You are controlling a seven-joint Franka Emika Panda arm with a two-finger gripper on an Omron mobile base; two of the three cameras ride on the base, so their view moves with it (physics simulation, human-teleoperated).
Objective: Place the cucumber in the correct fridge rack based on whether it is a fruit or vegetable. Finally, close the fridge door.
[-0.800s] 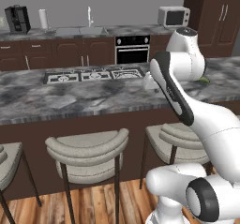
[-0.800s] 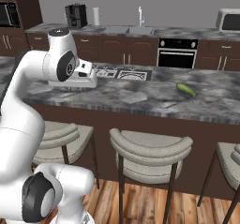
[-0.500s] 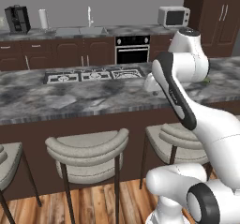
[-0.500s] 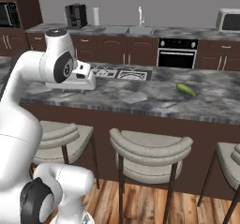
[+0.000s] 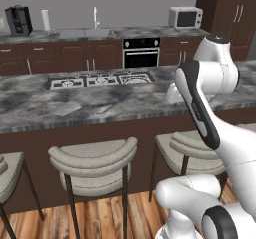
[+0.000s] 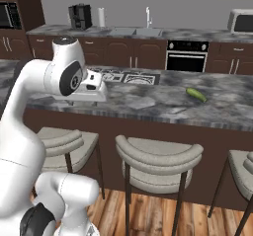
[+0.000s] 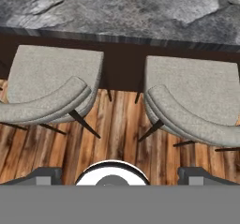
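Grey marble counter carries the cucumber, well apart from my gripper, whose fingers stand wide, holding nothing.

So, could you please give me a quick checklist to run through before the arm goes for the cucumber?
1. Cucumber located: ok, it lies alone on the grey marble counter, right of the cooktop.
2. Gripper open and empty: ok, fingertips stand wide apart with nothing between them.
3. Gripper aimed at the cucumber: not ok, the hand view looks down at two bar stools and the wood floor.
4. Path over the counter clear: ok, nothing stands between the hand and the cucumber.
5. Fridge door open and rack reachable: cannot tell.
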